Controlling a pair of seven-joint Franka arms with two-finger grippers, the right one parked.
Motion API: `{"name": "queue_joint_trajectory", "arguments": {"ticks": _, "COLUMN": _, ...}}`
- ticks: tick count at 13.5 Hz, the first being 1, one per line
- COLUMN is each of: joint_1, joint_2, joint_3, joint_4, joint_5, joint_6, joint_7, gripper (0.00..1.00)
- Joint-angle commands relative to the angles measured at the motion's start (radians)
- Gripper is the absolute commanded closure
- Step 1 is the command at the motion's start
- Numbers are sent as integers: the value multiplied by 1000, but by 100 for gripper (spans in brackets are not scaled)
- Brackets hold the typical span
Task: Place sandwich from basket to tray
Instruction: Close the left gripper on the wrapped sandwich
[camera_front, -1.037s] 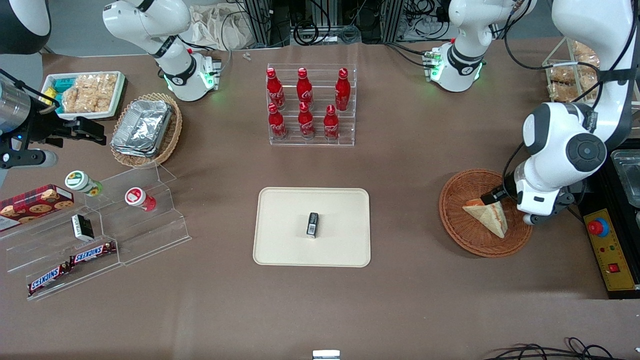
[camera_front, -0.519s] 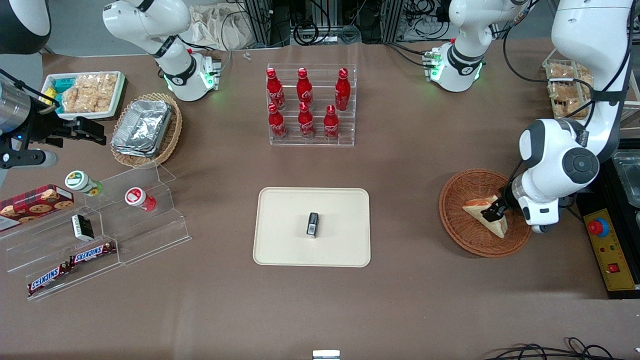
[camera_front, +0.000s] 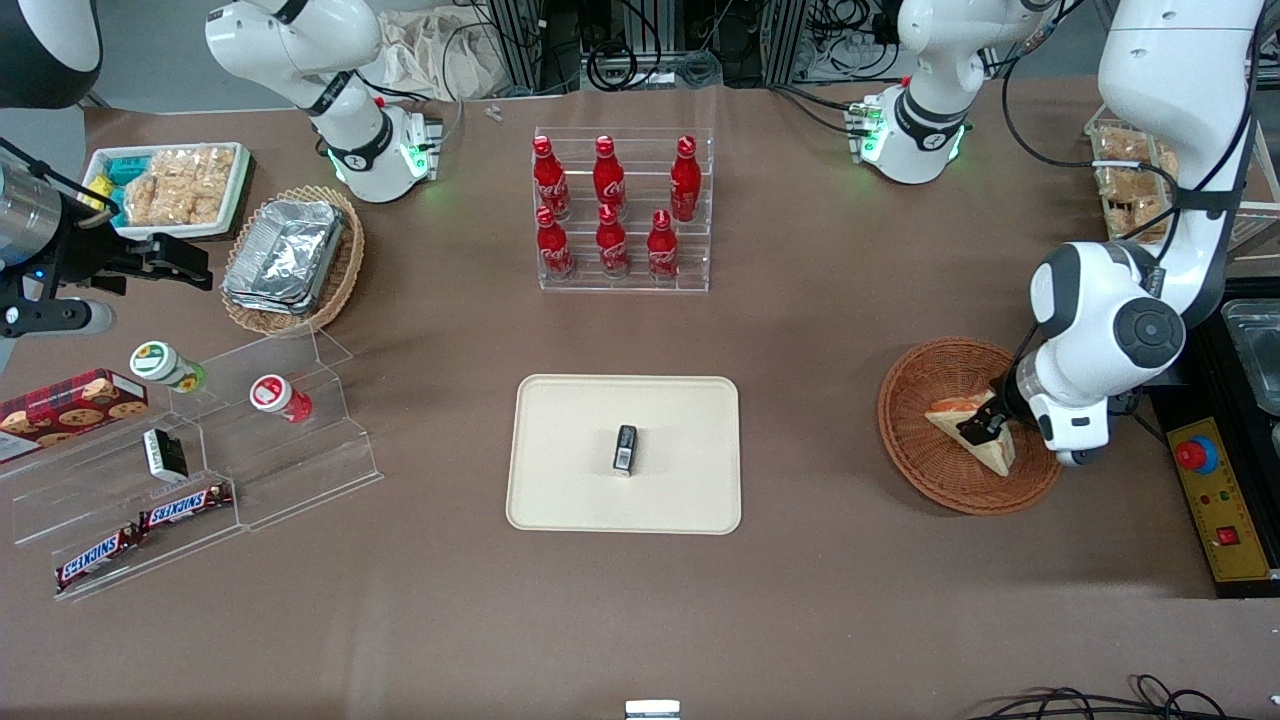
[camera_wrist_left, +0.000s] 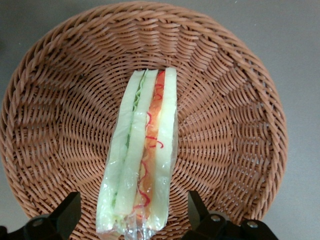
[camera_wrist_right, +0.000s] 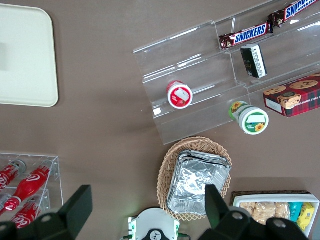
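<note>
- Nearest the front camera of the task's things, the tray (camera_front: 560, 500) lies flat mid-table. It bears only a small dark packet (camera_front: 625, 448) near its middle; no sandwich is on it, so the delivery is wholly undone.
- At about three o'clock from the tray, toward the working arm's end of the table, sits the basket (camera_front: 915, 400), well apart from the tray across bare brown table (camera_front: 810, 420).
- The sandwich (camera_front: 975, 432) lies inside the basket, roughly in the middle of it in the front view. In the wrist view the sandwich (camera_wrist_left: 142, 160) rests on the weave (camera_wrist_left: 225, 125) with its layered cut edge up, wrapped in clear film.
- The gripper (camera_front: 985, 425) is down in the basket over the sandwich. In the wrist view the gripper (camera_wrist_left: 134, 220) has its fingers spread wide, one on each side of the wedge, with weave visible between each finger and the bread, so nothing is gripped.
- Judged from this, the task is at the grasp stage: the approach looks done, while closing on the wedge, lifting, carrying toward nine o'clock and setting down on the tray all remain.
- Farthest off, at about twelve o'clock from the tray, stands a clear rack of red bottles (camera_front: 610, 205), no part of the job.
</note>
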Motion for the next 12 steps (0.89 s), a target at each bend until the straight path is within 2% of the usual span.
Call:
{"name": "queue_joint_trajectory", "arguments": {"ticks": 1, "joint_1": 9, "joint_2": -15, "joint_3": -4, "joint_4": -32, "joint_5": 3, "joint_6": 41, "joint_7": -30, "gripper": 27}}
{"name": "queue_joint_trajectory", "arguments": {"ticks": 2, "joint_1": 9, "joint_2": -15, "joint_3": -4, "joint_4": -30, "joint_5": 3, "joint_6": 40, "joint_7": -41, "gripper": 44}}
{"name": "queue_joint_trajectory", "arguments": {"ticks": 3, "joint_1": 7, "joint_2": -16, "joint_3": -4, "joint_4": -27, "joint_5": 2, "joint_6": 38, "joint_7": -44, "gripper": 55}}
{"name": "queue_joint_trajectory", "arguments": {"ticks": 7, "joint_1": 9, "joint_2": -24, "joint_3": -4, "joint_4": -10, "joint_5": 2, "joint_6": 28, "joint_7": -58, "gripper": 90}}
{"name": "queue_joint_trajectory", "arguments": {"ticks": 9, "joint_1": 7, "joint_2": -53, "joint_3": -4, "joint_4": -4, "joint_5": 2, "joint_6": 22, "joint_7": -58, "gripper": 100}}
{"name": "queue_joint_trajectory", "arguments": {"ticks": 10, "joint_1": 4, "joint_2": -73, "joint_3": -7, "joint_4": 5, "joint_5": 2, "joint_6": -9, "joint_7": -64, "gripper": 100}}
{"name": "queue_joint_trajectory", "arguments": {"ticks": 12, "joint_1": -8, "joint_2": -73, "joint_3": -15, "joint_4": 130, "joint_5": 2, "joint_6": -191, "joint_7": -81, "gripper": 100}}
